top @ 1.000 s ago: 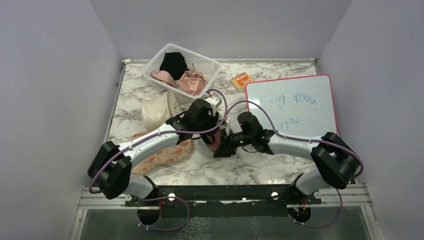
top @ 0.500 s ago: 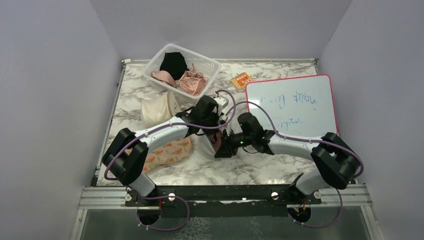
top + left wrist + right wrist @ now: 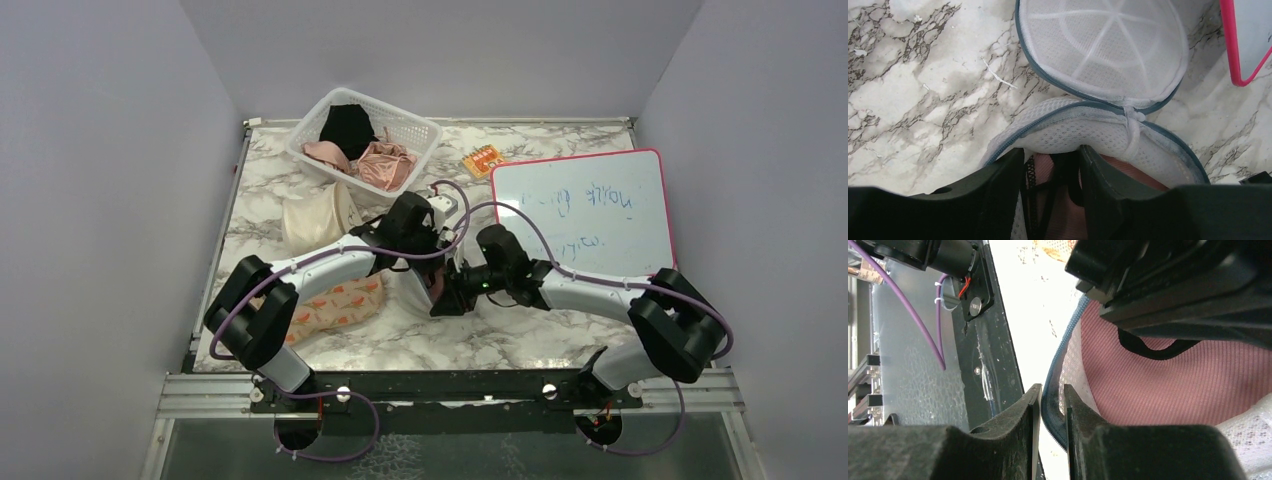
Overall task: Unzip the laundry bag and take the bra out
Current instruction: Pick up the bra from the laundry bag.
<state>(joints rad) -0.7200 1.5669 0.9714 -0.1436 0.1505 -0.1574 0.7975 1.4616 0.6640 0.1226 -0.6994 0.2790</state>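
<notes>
The laundry bag [image 3: 412,292] lies unzipped between my two grippers at the table's middle. In the left wrist view its round white mesh lid [image 3: 1103,45] is flipped back and the bag's wall [image 3: 1083,131] curves just ahead of my fingers. My left gripper [image 3: 1052,160] reaches into the opening, its jaws part open around the pink bra [image 3: 1040,170] and its black strap. My right gripper [image 3: 1052,395] is shut on the bag's blue zip rim [image 3: 1058,365]. The bra's pink ribbed fabric [image 3: 1173,385] shows inside, under the left gripper [image 3: 1173,285].
A white basket [image 3: 420,130] of garments stands at the back. A cream cylindrical bag [image 3: 315,220] and a flat peach floral pouch [image 3: 335,305] lie to the left. A red-framed whiteboard [image 3: 590,215] lies to the right, with a small orange pack [image 3: 484,159] behind it.
A second ago my left arm swung in and its gripper moved further into the bag. Over the last half second both arms have barely moved.
</notes>
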